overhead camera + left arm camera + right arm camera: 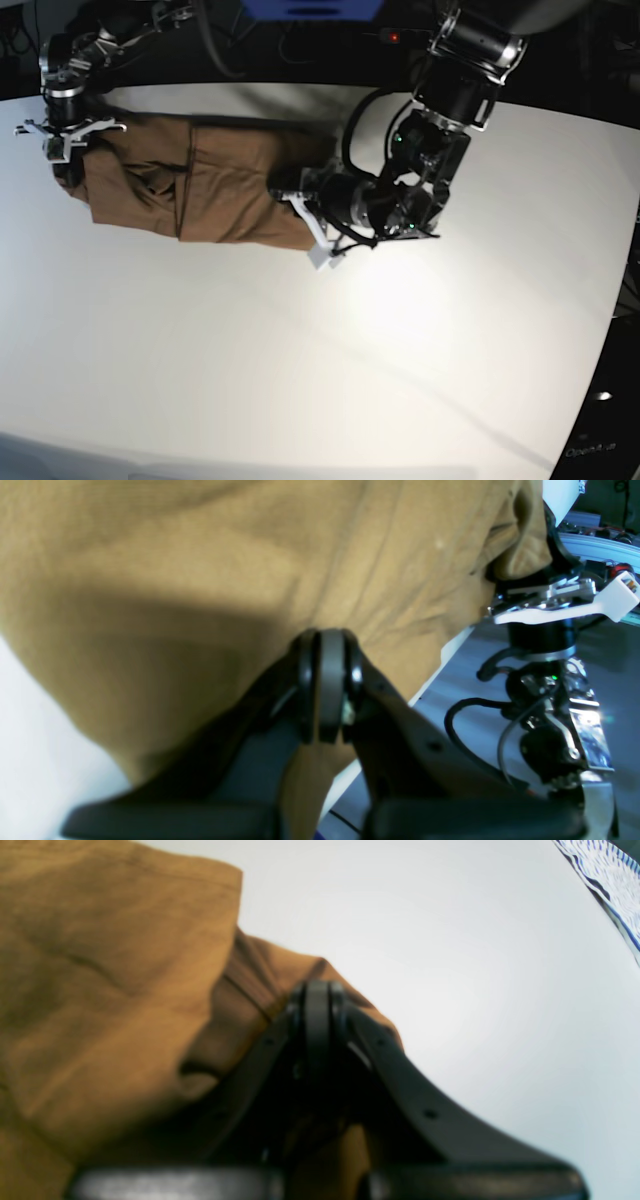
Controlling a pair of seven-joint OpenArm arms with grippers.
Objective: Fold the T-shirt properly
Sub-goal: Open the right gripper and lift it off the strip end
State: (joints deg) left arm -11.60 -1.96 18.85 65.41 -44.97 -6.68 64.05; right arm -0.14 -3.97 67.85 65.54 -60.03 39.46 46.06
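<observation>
The brown T-shirt lies in a long, partly folded band at the far left of the white table, stretched between my two grippers. My left gripper is shut on the band's right end. In the left wrist view its fingertips press together into the cloth. At the band's left end my right gripper is shut on a bunched corner. The right wrist view shows that gripper closed, with a folded edge of the T-shirt around it.
The right arm's wrist with its white mount shows beyond the cloth in the left wrist view, past the table edge. A blue-and-white patterned surface lies beyond the table. Dark equipment lines the far side.
</observation>
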